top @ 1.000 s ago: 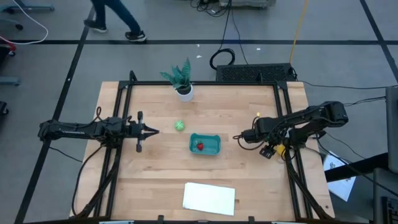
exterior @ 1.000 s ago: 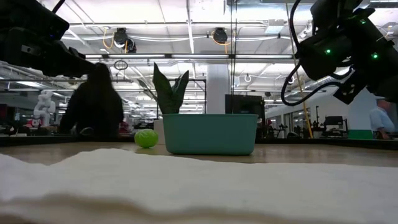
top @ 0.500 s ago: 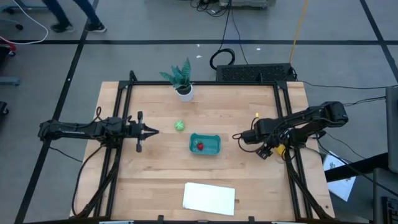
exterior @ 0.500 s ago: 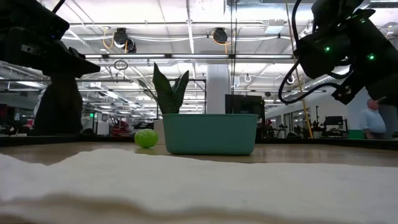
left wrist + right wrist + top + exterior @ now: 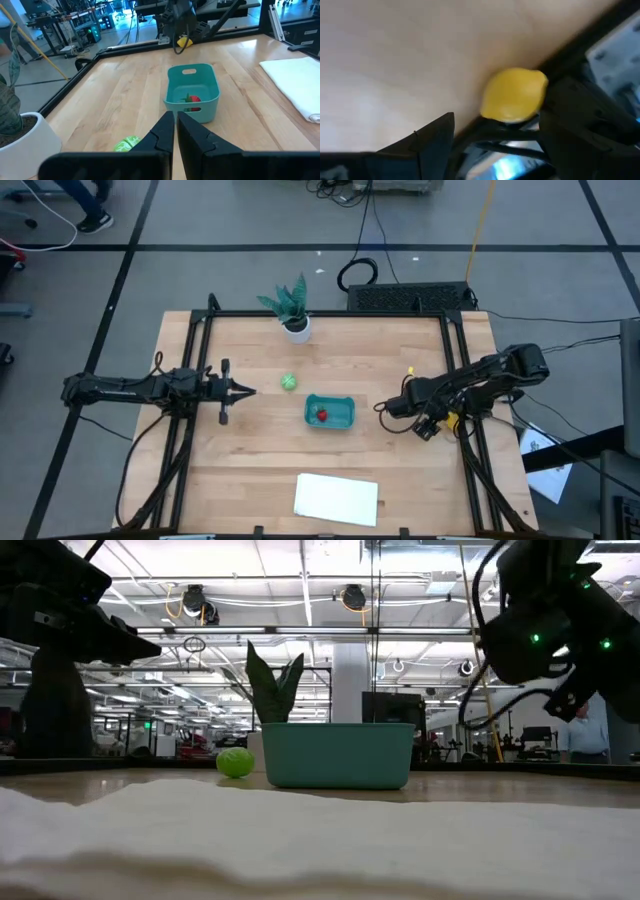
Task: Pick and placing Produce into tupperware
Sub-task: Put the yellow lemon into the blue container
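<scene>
Tupperware (image 5: 329, 412): teal rectangular tub w/ rounded corners, on the wood table (image 5: 400, 470); taken as the landmark here.
Strawberry (image 5: 321, 416): red piece lying inside the tupperware, toward its left-arm end.
Green piece (image 5: 289, 382): round, on the table just beside the tupperware, on the plant side; not touching it.
Lemon (image 5: 514, 95): yellow piece, well apart from the tupperware, at the table edge by the right arm's frame rail; lies on the wood against the dark rail.
Right gripper (image 5: 492, 132): past the tupperware's right-arm end, low over the lemon; fingers spread wide apart, lemon betw. them, can't tell if they touch it.
Left gripper (image 5: 250, 390): off the tupperware's other end, beyond the green piece; fingers pressed together, nothing in them, pointing at the tub.
Plant (image 5: 291, 305): white pot, at the far table edge from the tupperware.
White sheet (image 5: 337, 498): flat, near the front edge, apart from the tupperware.
</scene>
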Controlling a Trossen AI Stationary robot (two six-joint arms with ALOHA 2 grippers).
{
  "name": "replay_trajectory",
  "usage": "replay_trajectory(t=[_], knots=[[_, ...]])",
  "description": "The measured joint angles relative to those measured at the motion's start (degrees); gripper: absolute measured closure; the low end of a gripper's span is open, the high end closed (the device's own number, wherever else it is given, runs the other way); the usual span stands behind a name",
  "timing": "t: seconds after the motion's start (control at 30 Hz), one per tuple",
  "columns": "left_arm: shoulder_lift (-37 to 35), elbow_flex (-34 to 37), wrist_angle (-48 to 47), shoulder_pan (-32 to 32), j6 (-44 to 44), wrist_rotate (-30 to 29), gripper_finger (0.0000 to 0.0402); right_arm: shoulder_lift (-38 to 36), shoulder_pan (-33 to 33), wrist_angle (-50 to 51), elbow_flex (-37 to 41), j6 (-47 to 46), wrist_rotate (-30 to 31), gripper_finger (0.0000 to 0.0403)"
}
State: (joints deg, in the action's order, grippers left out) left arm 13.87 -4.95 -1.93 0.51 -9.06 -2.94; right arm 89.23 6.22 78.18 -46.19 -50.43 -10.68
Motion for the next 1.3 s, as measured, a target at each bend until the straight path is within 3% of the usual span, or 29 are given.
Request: replay_trajectory(t=[0.63,1.13,1.3], knots=[[0.0,0.0,0.0,0.0,0.1,0.1,0.0376,11.0,0.0,-0.5,0.0,1.4,0.1,0.012],[0.0,0.0,0.0,0.0,0.1,0.1,0.0376,12.0,0.0,-0.6,0.0,0.6,0.1,0.0121],[0.0,0.0,0.0,0.0,0.1,0.1,0.0376,12.0,0.0,-1.4,1.1,0.1,0.1,0.0139]])
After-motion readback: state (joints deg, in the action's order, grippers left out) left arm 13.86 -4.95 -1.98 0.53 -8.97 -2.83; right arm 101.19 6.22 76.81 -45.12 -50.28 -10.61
